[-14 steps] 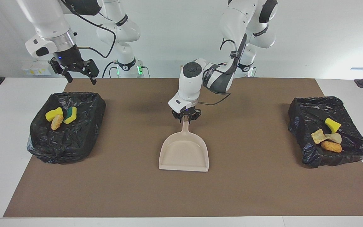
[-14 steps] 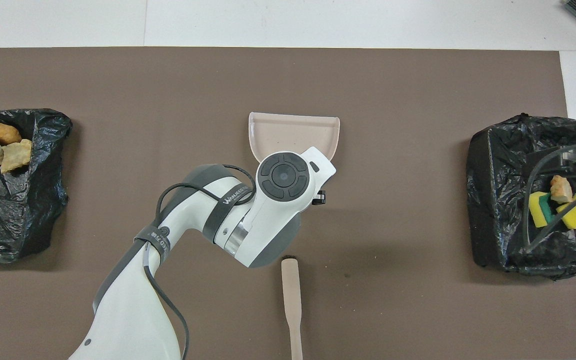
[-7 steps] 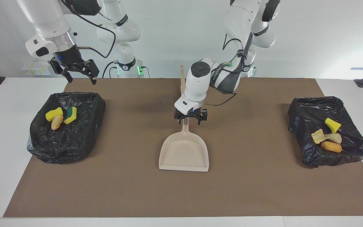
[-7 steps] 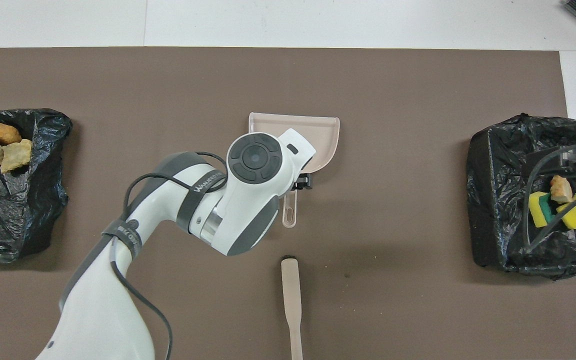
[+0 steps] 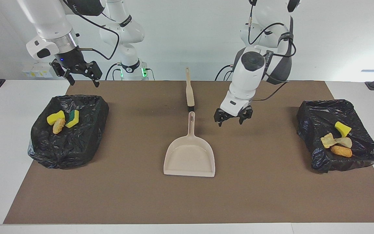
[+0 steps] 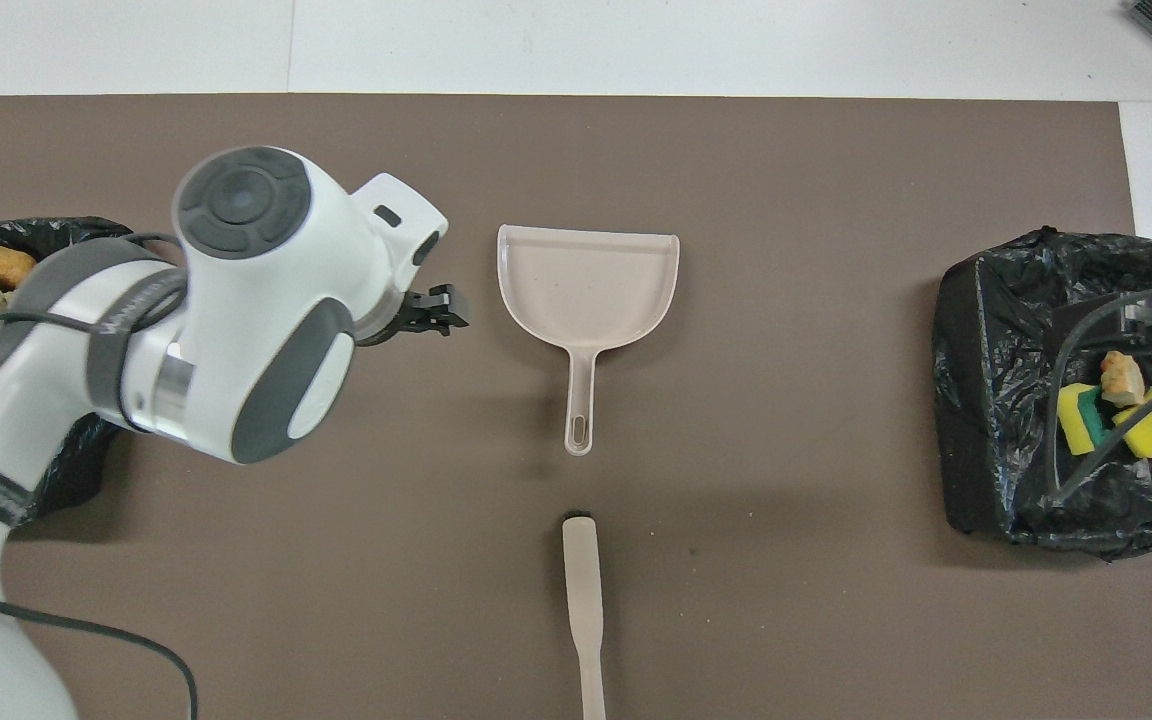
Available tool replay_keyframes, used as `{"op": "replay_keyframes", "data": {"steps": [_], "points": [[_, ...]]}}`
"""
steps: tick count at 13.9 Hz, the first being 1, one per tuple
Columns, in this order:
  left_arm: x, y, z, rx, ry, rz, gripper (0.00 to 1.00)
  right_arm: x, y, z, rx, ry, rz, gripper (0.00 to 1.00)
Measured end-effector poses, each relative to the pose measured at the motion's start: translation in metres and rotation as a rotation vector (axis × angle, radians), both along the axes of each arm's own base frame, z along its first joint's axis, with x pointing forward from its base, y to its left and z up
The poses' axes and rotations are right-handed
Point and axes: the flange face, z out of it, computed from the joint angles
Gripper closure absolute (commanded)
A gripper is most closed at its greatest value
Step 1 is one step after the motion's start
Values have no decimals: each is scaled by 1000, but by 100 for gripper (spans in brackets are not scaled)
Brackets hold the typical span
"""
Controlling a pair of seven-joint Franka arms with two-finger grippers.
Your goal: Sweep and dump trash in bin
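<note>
Trash [image 5: 60, 121] is already in the two black-lined bins: three pieces, yellow sponges and a crusty lump, lie in the bin [image 5: 68, 130] toward the right arm's end of the desk, and four more [image 5: 337, 139] lie in the other bin [image 5: 338, 135] toward the left arm's end. No loose piece shows on the brown mat [image 5: 255, 195] around the dustpan [image 5: 190, 156]. The dustpan lies flat and empty at the middle of the mat, between the two bins, its handle pointing toward the robots. Just nearer to the robots than the dustpan's handle lies the brush handle [image 5: 189, 89], close to the tip of that handle but apart from it. So the step in hand seems to be the retreat after putting the tool down. To do it well, the left end effector [image 5: 233, 119] should rise and move away with its fingers wide, so that it does not catch the dustpan handle or knock the brush. It hangs now over bare mat beside the dustpan, toward the left arm's end, with fingers spread and nothing between them. The right end effector [image 5: 79, 73] waits above the bin at its own end, spread too and empty. One second earlier the left end effector was gripping the dustpan handle; since then it has let go and moved aside, while the dustpan has stayed in its place.
</note>
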Motion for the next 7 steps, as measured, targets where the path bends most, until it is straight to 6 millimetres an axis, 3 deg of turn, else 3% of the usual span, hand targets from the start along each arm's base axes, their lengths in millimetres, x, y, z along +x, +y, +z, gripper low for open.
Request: {"op": "replay_keyframes", "data": {"steps": [3,7], "points": [[2,72,37,8,28,-56,0,0,0,0,0,0,0,0],[0,148,64,5,44,-108,0,0,0,0,0,0,0,0]]}}
